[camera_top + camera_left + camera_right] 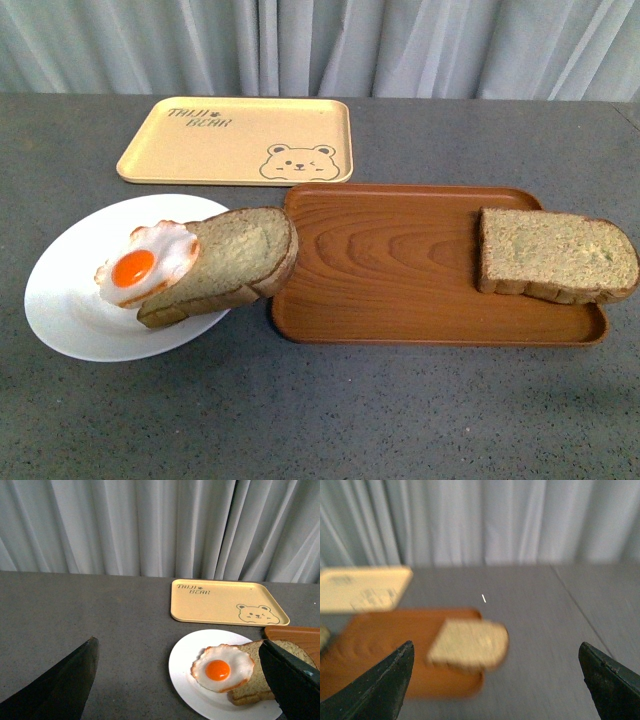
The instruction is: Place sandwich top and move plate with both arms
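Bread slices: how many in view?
2. A paler brown slice lies on the round white plate under the fried egg, its end over the brown wood-grain tray's edge. A speckled brown wholemeal slice sits at that tray's right end. None seem hidden.

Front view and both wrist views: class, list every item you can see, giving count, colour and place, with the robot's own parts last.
plate: one, white, on the table's near left
bread slice: one, pale brown, on the plate, its far end against the wooden tray's edge
fried egg: one, white with orange yolk, on that slice's near end
wooden tray: one, brown, centre right
sandwich top: one, speckled brown, at the wooden tray's right end, overhanging it
bear tray: one, cream, behind the plate
table: one, grey
curtain: one, pale grey, behind the table
left gripper: one, black, open, empty
right gripper: one, black, open, empty
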